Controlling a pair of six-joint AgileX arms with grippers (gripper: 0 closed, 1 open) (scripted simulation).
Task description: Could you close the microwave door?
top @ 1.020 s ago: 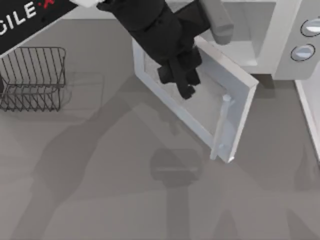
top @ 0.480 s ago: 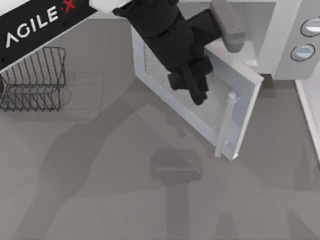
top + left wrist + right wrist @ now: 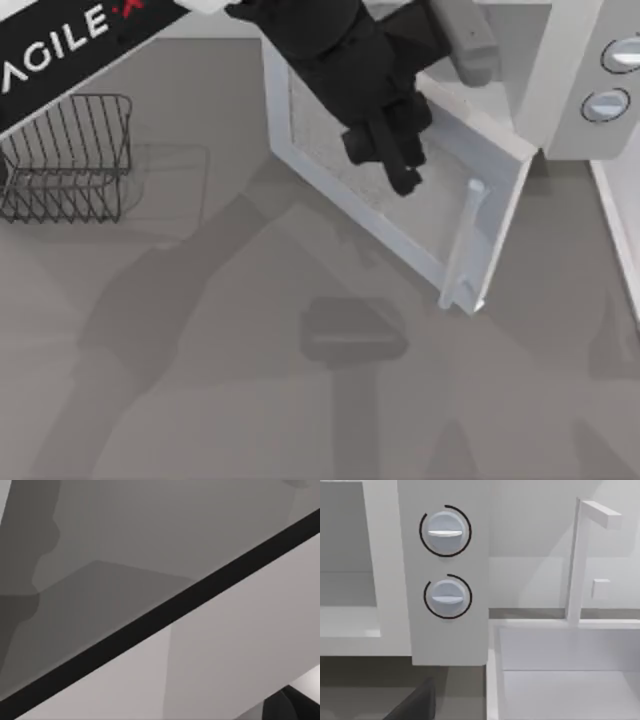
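Your left arm (image 3: 70, 45) carries a long black link with "AGILE" printed along it in white capitals, followed by a small red mark, and a white section where the link ends. Its wrist and left gripper (image 3: 385, 150) are matte black, built of blocky, angular housings that narrow to two short dark fingers. A rounded grey cylindrical part (image 3: 468, 45) sits beside the black wrist.

dark wire rack (image 3: 65, 155) on the grey table (image 3: 200, 380), far left.
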